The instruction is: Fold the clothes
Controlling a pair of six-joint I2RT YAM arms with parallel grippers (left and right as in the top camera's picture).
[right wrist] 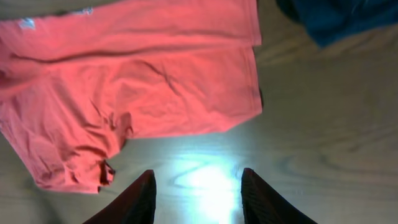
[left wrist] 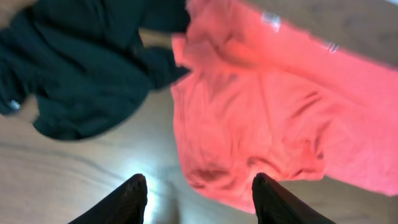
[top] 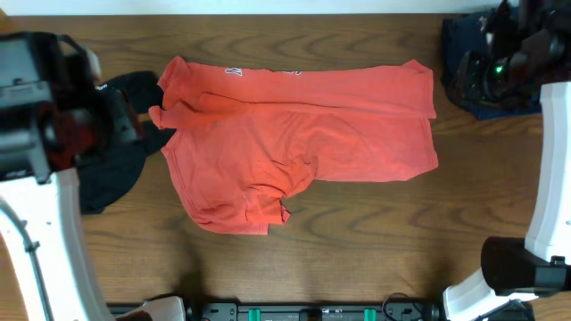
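A: Far left?
B: Black garment (top: 116,178), bunched, touching the red shirt (top: 303,134) at its left edge. Left gripper (left wrist: 199,186) over bare wood just beside both; jaws wide, holding nothing.
A: Middle?
B: Shirt spread across the table (top: 375,241) centre; lower left hem rumpled, right edge straight. Open wood all along the near side.
A: Right?
B: Blue garment (top: 464,53) in the far corner, apart from the shirt. Right gripper (right wrist: 198,182) over bare wood near the lower right hem; jaws wide, empty.

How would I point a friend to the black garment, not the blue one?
On the wooden table, find the big red shirt spread across the middle. The black garment lies crumpled against its left edge in the overhead view. The blue garment is at the far right corner.
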